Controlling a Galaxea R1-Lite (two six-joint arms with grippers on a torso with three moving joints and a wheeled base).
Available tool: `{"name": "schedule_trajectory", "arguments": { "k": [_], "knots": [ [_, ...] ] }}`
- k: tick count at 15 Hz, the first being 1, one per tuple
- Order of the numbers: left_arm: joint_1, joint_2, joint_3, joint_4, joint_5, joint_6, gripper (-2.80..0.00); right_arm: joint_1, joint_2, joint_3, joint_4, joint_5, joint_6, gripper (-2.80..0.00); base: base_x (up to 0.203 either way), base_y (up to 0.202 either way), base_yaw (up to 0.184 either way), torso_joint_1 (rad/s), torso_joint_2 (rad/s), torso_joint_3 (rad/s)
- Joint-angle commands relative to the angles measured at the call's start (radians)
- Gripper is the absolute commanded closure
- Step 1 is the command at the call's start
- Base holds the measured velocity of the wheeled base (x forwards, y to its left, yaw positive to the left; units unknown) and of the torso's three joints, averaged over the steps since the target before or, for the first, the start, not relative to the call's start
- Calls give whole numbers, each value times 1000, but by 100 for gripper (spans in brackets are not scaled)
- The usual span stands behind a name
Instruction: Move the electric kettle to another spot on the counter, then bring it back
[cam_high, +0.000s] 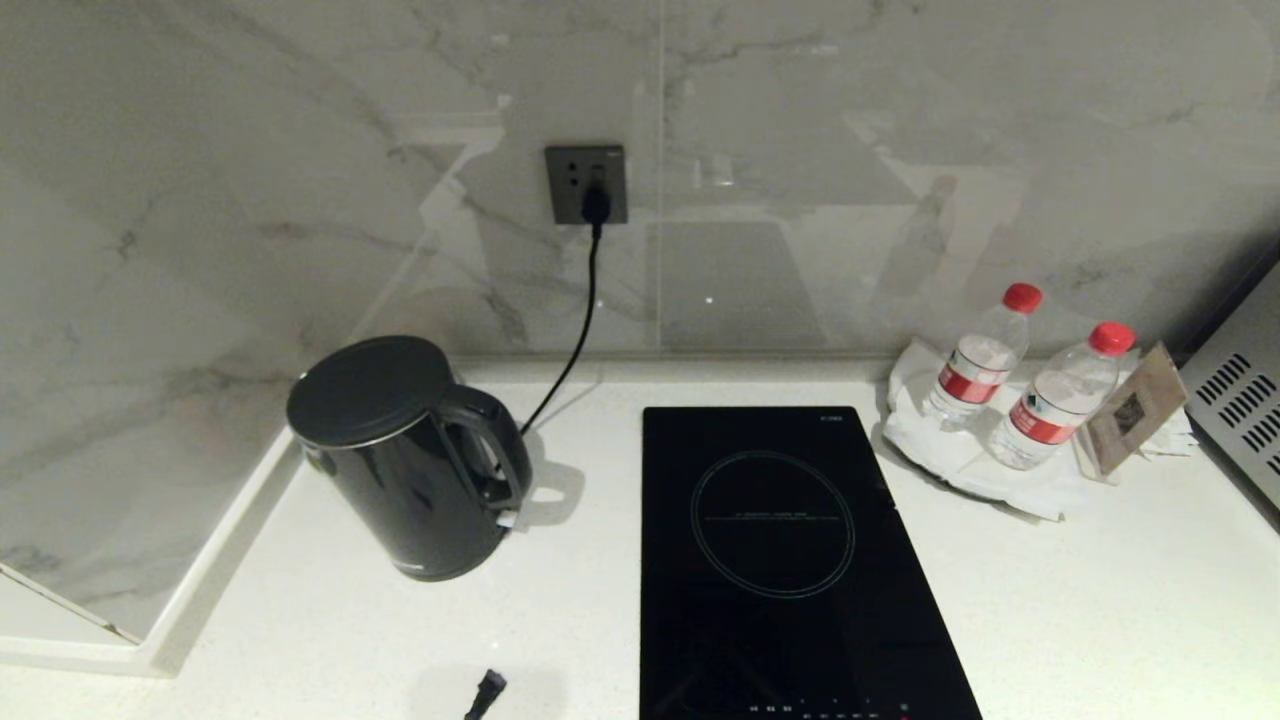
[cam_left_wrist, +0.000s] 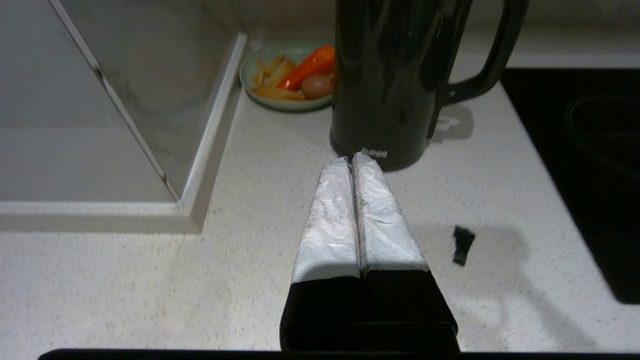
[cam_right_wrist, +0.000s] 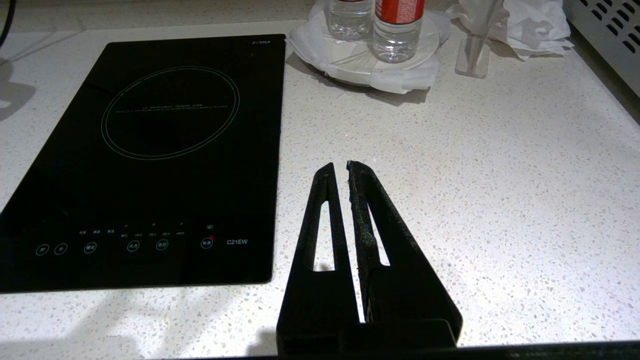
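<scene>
**Kettle untouched, both grippers clenched empty**

The electric kettle (cam_high: 405, 455) stands at the counter's (cam_high: 1100, 600) nine o'clock side, its handle turned toward three o'clock. The left gripper (cam_left_wrist: 353, 161) hovers low just short of the kettle base, jaws pressed together on nothing; it likely needs to release wide, rise and approach the handle. The right gripper (cam_right_wrist: 339, 170) hangs idle, clenched empty, beside the induction hob (cam_high: 790, 560). A plate of food (cam_left_wrist: 287, 77) sits behind the kettle, and the power cord (cam_high: 580, 310) trails at twelve o'clock; both limit where it can go.
</scene>
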Motion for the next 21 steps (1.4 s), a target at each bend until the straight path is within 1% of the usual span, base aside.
{"name": "schedule_trajectory", "arguments": {
  "k": [1,3,4,6,7,9,11,13,14,15,17,18,19,20,21],
  "knots": [
    [1,96,-148,38,-15,-1,0,1,0,0,0,0,0,0,0,0,0,0,0,0],
    [-1,236,-242,48,-67,-3,0,0,0,0,0,0,0,0,0,0,0,0,0,0],
    [-1,305,-282,39,-111,-3,0,0,0,0,0,0,0,0,0,0,0,0,0,0],
    [-1,440,-313,0,-213,-2,0,1,0,0,0,0,0,0,0,0,0,0,0,0],
    [-2,515,-314,-28,-254,-1,0,1,0,0,0,0,0,0,0,0,0,0,0,0],
    [-13,669,-313,-107,-305,1,0,0,0,0,0,0,0,0,0,0,0,0,0,0],
    [-66,827,-314,-217,-324,3,0,1,0,0,0,0,0,0,0,0,0,0,0,0],
    [-155,983,-312,-338,-309,15,0,1,0,0,0,0,0,0,0,0,0,0,0,0],
    [-222,1050,-309,-392,-279,23,0,0,0,0,0,0,0,0,0,0,0,0,0,0],
    [-286,1120,-304,-444,-230,28,0,1,0,0,0,0,0,0,0,0,0,0,0,0],
    [-389,1260,-284,-556,-117,32,0,2,0,0,0,-1,0,0,0,0,0,0,0,0],
    [-441,1325,-260,-651,-65,33,0,1,0,0,0,0,0,0,0,0,0,0,0,0],
    [-484,1379,-227,-764,-29,35,0,0,0,0,0,0,0,0,0,0,0,0,0,0],
    [-512,1420,-191,-852,-8,37,0,0,0,0,0,0,0,0,0,0,0,0,0,0],
    [-529,1442,-160,-882,2,38,0,2,0,0,0,0,0,0,0,0,0,0,0,0]
  ]
}}
